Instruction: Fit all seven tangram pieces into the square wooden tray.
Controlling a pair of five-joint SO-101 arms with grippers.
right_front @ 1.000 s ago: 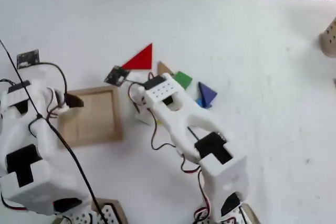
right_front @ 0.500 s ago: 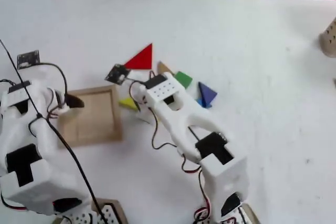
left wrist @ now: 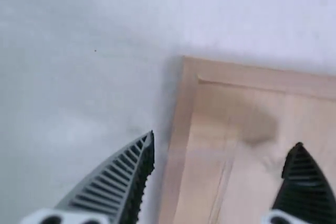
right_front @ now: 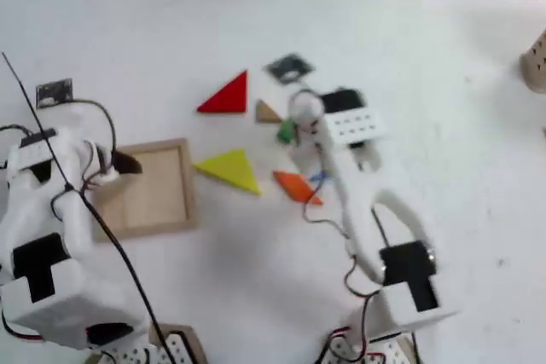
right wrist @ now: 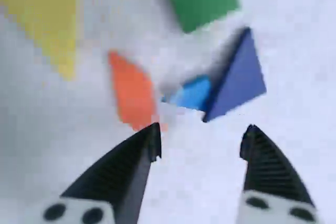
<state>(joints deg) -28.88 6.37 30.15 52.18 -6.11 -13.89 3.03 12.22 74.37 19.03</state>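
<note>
My left tool (left wrist: 224, 140) hangs wide open, holding nothing, astride a corner of the wooden tray (right_front: 149, 226) near the tabletop's left edge. My right tool (right wrist: 202, 127), open less wide, hovers mid-tabletop above the orange piece (right wrist: 131, 95) and the blue triangle (right wrist: 239, 77).

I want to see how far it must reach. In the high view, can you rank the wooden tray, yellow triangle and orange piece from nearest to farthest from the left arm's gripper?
1. Wooden tray: directly under the left gripper.
2. Yellow triangle: on the table just past the tray's right edge.
3. Orange piece: farther right again.
</note>
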